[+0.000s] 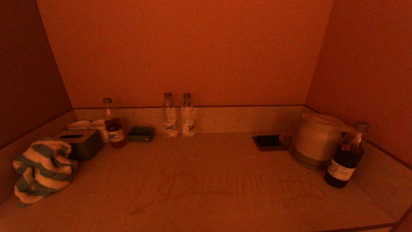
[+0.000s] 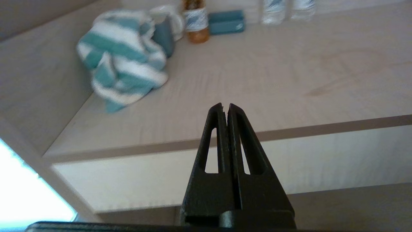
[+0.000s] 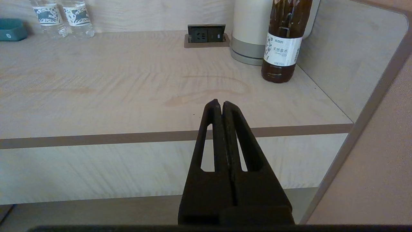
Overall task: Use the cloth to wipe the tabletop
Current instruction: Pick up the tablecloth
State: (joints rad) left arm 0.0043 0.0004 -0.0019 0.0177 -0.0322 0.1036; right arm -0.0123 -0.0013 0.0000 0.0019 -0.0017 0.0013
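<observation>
The cloth [image 1: 42, 169] [image 2: 120, 59], a green and white striped towel, lies bunched at the left edge of the tabletop [image 1: 206, 180], against the left rim and the grey tissue box [image 1: 82, 143]. Neither arm shows in the head view. My left gripper [image 2: 225, 105] is shut and empty, held in front of the table's front edge, well short of the cloth. My right gripper [image 3: 219, 102] is shut and empty too, hanging before the front edge toward the right side.
Along the back stand two cups [image 1: 88, 125], a tea bottle [image 1: 113, 124], a teal box [image 1: 141, 133] and two water bottles [image 1: 178, 116]. At the right are a socket panel [image 1: 267, 141], a white kettle [image 1: 317, 140] and a dark bottle [image 1: 346, 158].
</observation>
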